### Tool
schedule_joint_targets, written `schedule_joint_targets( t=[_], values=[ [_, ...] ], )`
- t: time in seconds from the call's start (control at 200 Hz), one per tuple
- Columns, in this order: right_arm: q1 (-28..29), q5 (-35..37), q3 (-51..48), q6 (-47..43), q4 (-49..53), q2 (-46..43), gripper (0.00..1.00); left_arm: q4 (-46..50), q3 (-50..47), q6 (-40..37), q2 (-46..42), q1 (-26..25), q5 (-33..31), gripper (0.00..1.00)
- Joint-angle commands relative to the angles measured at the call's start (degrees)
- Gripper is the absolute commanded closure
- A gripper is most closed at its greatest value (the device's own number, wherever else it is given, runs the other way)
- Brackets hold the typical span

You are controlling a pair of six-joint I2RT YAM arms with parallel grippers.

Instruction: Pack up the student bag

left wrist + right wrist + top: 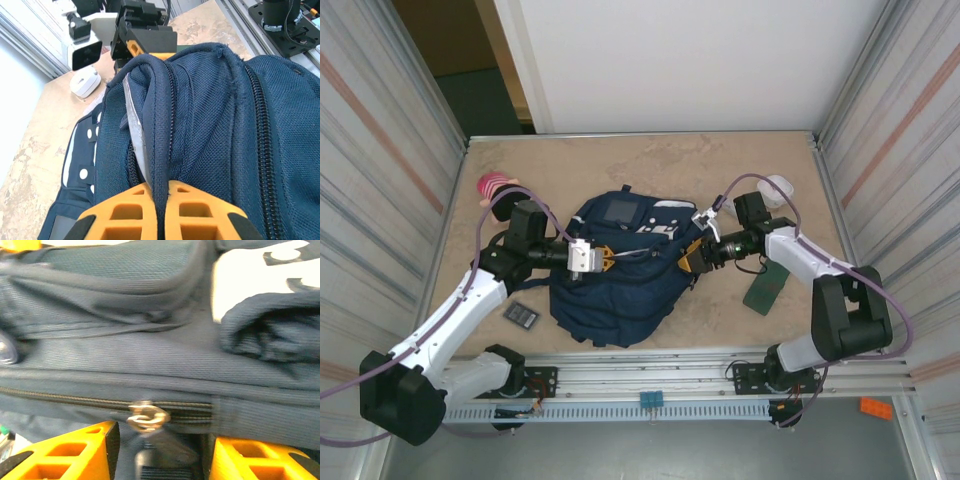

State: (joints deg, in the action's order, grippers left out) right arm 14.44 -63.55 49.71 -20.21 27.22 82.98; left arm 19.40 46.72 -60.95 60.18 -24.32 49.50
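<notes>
**Bag clamped on the left; right jaws spread at the zip**

Top view. The student bag (620,285) is seen lying flat at the middle of the table (650,160), its white-patched face turned toward 12 o'clock.

The left gripper (607,258) is set against the bag's 9 o'clock side. From the left wrist, its orange fingers (130,212) are seen clenched on a rolled navy edge of the bag's opening, with the fabric pinched in the narrow slot between them. A strip of pale grey lining (135,135) is exposed just beside that edge.

The right gripper (688,257) is set at the bag's 3 o'clock side, facing the left one. From the right wrist, its jaws are seen spread wide, with nothing clamped. A metal zip pull (146,416) on the zip line is framed between the two fingers (65,455). Whether the pads touch the fabric cannot be told.

Noted around the bag:
- a pink object (495,185) at 10 o'clock
- a dark flat device (522,314) at 8 o'clock, just beside the bag
- a green flat item (767,288) at 4 o'clock
- a white object (777,187) at 2 o'clock
</notes>
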Motion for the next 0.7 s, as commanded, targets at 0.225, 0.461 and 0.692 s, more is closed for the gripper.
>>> schedule_joint_targets(
  t=[0.225,0.461,0.692],
  values=[
    [0.0,-3.6,-1.4,1.4,-2.2,-4.7,0.6,-6.5,1.5,0.3,-1.2,0.3,5.2,1.0],
    [-0.1,-0.2,-1.4,4.1,-4.4,-3.0,0.58,-6.5,1.2,0.5,-1.9,0.2,5.5,1.0],
    [0.5,0.7,-1.2,6.3,-6.6,-1.3,0.39,-6.9,1.1,0.7,-2.1,0.2,5.7,1.0]
  ],
)
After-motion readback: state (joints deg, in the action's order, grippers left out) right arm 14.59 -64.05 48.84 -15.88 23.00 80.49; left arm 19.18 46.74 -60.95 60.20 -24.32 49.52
